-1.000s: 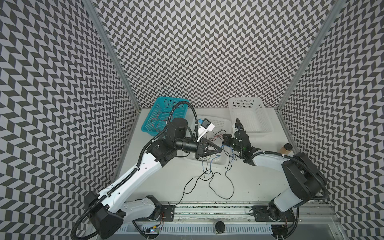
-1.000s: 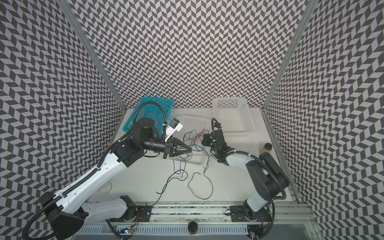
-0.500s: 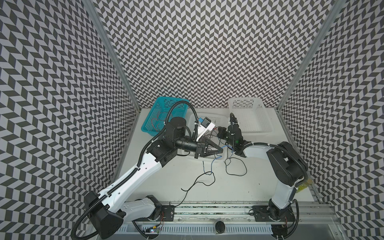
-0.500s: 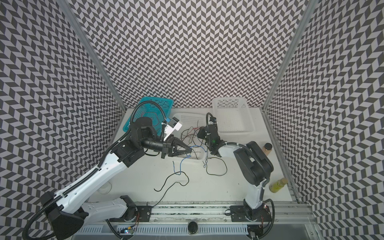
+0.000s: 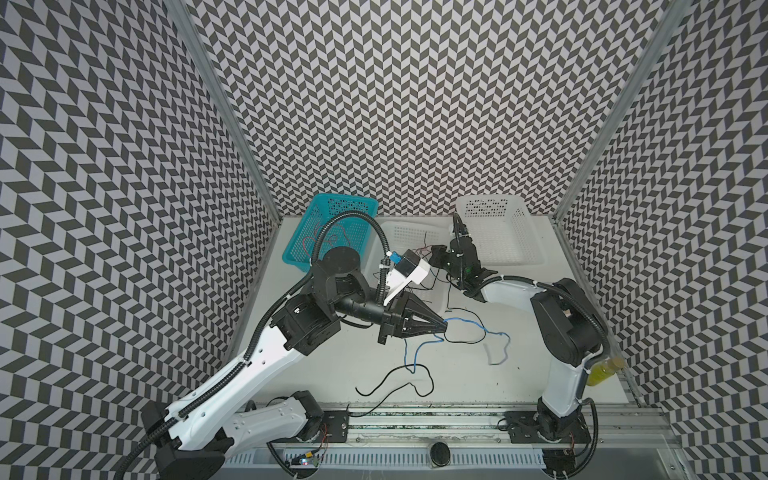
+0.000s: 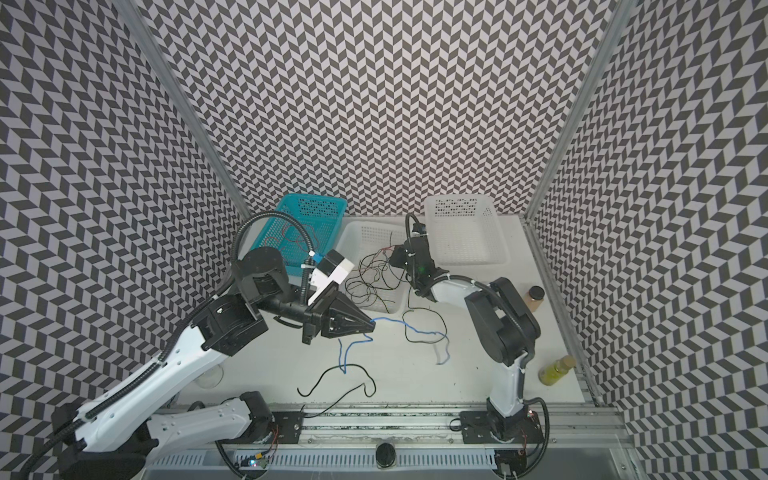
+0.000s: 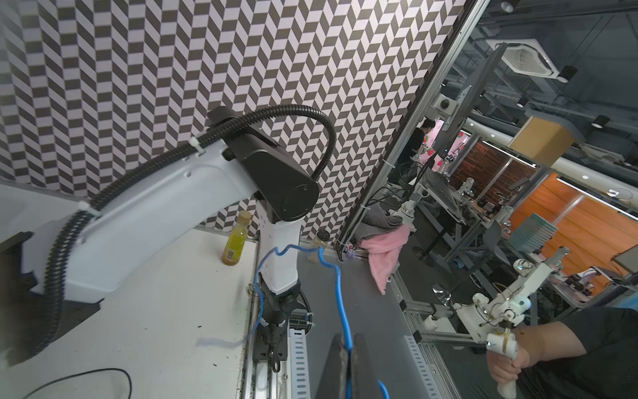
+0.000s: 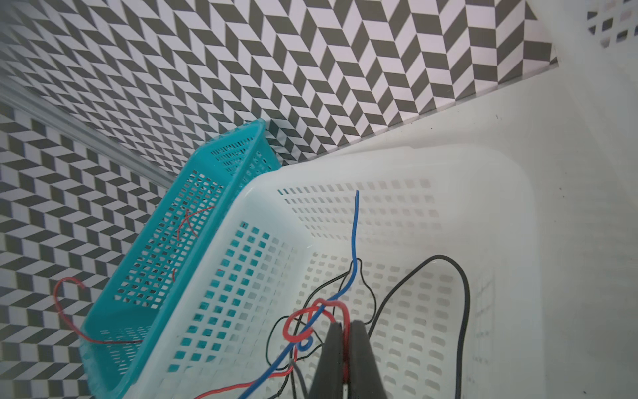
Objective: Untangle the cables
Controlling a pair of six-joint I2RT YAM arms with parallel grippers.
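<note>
Our left gripper (image 7: 348, 342) pinches a blue cable (image 7: 341, 304); our right gripper (image 8: 346, 331) clamps a red cable (image 8: 286, 328) over a white basket (image 8: 379, 207).

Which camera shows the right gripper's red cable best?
Right wrist view: the red cable loops with a blue cable at the shut right gripper. Both top views show only a faint tangle; left wrist view misses it.

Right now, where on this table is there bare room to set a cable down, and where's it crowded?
Bare table lies front right, between the blue cable and the right arm, and front left, between the left arm and the black cable. The far white basket looks empty. Crowded: the middle white basket, with tangled cables and the right pincer.
</note>
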